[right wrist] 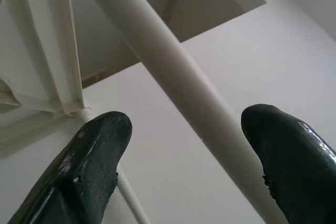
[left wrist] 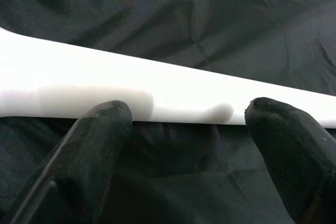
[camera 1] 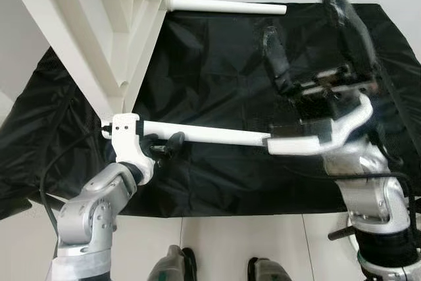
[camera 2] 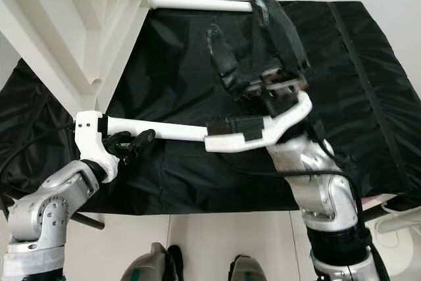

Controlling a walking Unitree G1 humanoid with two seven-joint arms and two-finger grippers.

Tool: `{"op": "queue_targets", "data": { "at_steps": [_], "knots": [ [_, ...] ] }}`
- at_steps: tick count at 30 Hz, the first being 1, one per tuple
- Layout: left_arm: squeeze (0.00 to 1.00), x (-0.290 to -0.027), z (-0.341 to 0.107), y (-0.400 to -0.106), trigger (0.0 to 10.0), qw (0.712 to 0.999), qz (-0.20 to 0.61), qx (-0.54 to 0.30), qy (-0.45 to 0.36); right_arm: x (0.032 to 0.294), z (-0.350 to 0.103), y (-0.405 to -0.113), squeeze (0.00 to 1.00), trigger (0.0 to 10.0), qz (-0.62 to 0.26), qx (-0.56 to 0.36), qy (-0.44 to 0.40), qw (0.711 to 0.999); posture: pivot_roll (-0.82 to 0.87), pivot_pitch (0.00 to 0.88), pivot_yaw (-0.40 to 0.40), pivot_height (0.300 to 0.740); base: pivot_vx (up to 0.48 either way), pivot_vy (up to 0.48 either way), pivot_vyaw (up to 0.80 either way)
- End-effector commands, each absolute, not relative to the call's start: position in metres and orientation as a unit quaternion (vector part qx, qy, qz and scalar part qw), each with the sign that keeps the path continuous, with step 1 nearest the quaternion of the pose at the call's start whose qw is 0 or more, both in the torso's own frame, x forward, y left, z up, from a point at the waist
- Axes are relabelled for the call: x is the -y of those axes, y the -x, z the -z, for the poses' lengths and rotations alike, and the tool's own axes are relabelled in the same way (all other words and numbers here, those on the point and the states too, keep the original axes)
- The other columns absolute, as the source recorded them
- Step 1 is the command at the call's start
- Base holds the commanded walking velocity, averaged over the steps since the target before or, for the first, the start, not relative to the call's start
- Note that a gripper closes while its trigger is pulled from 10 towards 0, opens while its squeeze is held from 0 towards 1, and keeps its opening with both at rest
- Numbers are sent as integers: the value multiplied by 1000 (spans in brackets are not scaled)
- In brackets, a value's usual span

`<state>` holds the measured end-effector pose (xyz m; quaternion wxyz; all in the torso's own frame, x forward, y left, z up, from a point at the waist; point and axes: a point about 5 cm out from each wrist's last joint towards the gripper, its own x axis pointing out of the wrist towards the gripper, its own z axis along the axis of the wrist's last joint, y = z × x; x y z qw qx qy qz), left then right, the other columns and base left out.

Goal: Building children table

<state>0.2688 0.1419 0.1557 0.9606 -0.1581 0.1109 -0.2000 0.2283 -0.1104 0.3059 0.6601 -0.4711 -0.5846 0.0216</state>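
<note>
The robot's own feet (camera 1: 217, 269) stand on the pale floor (camera 1: 237, 248) at the near edge of the black sheet (camera 1: 217, 57); over that sheet a white table leg (camera 1: 210, 135) seated in the tabletop's near corner lies crosswise, its long axis running from one arm to the other. The left gripper (camera 1: 161, 146) sits at the leg's left end, its fingers (left wrist: 94, 145) spread and the leg resting against their tips, so released rather than clenched. The right gripper (camera 2: 247, 31) is raised over the sheet's far part, fingers (right wrist: 89, 156) apart, empty, aimed at a second leg (camera 2: 197, 2) already seated in the upturned tabletop (camera 1: 105, 24) at the sheet's far-left corner. The crosswise leg's socket lies at its left end, so the left arm is nearer.
</note>
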Motion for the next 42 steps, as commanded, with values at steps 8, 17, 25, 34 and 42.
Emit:
{"op": "queue_targets", "data": {
  "at_steps": [8,17,25,34,42],
  "knots": [
    [0,-133,-159,-266,10000,958,224,-100,148,94,-326,-246,0,10000,-36,579,479,659,-13,137,88,740,0,0,0],
    [0,-128,-160,-265,10000,958,225,-96,147,77,-334,-252,0,10000,-39,596,479,644,-3,127,72,740,0,0,0],
    [0,-128,-159,-264,10000,959,223,-94,148,83,-310,-245,0,10000,-40,610,473,634,0,127,68,740,0,0,0],
    [0,-129,-158,-264,10000,959,222,-97,145,92,-313,-241,0,10000,12,620,450,642,-6,131,79,740,0,0,0],
    [0,-128,-156,-265,10000,959,224,-99,144,98,-329,-246,0,10000,101,625,442,635,-8,134,83,740,0,0,0]
  ]
}}
